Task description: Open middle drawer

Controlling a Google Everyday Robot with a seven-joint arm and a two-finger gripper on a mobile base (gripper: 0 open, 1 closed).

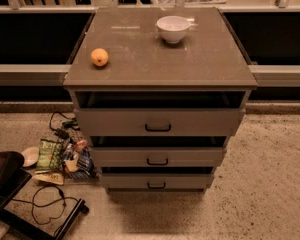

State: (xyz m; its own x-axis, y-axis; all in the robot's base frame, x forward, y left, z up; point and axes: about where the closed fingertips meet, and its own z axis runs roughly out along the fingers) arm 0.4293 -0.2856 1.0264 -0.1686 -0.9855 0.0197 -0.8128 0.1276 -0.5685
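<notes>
Presently the claw is out of view, its state unknown; the middle drawer [121,157] should be gripped by its handle [157,161] and pulled straight.

The middle drawer [190,157] is the second of three in the grey cabinet [160,49]. Its front is wide, plain and grey, with a small black loop handle [157,161] at its centre. The front sits level and square, a dark strip of shadow runs above it, and its inside is hidden. The gripper is out of view
</notes>
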